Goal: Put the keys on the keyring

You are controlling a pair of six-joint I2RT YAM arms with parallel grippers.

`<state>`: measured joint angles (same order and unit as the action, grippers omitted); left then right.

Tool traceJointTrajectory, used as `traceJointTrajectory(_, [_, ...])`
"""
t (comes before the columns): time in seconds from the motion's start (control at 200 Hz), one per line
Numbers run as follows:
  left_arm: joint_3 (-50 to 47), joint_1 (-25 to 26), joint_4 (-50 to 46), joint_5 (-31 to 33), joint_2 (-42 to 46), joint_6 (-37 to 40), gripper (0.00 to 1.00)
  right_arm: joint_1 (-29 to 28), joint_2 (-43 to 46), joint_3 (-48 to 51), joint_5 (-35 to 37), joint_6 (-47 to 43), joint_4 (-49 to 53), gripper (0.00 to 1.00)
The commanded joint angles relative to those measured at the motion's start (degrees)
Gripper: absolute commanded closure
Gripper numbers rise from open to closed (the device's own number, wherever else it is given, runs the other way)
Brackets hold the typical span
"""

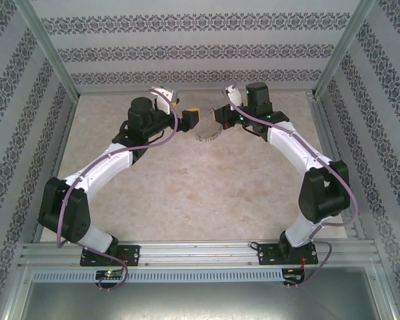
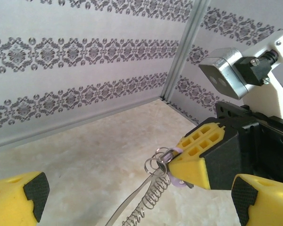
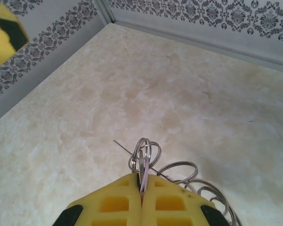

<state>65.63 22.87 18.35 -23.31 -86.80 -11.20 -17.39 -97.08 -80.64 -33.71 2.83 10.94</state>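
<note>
My right gripper is shut on the small lilac-headed key, and a cluster of small silvery rings sticks out past its yellow fingertips. The keyring, a thin coiled grey loop, hangs down from those rings toward the tabletop; it trails off to the right in the right wrist view. Seen from above, the keyring lies below the two grippers. In the left wrist view the right gripper pinches the key. My left gripper stands wide open near the hanging loop without touching it, just left of the right gripper in the top view.
The beige marbled tabletop stretches from the arms to patterned walls on three sides, with aluminium posts at the back corners. Both grippers meet near the back wall, and one left finger shows at the top left of the right wrist view.
</note>
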Motion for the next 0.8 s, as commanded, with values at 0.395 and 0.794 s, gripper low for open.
traceJointTrajectory(0.395, [1.27,-0.93,-2.16,1.66,0.26,-0.57,0.00,2.05,-18.28,-18.78,-1.80,4.74,-2.52,1.00])
traceJointTrajectory(0.794, [1.72,-1.03,-2.82,0.67,0.64,-1.30,0.00,3.25,-16.83,-6.33,0.17,6.77,-9.94,1.00])
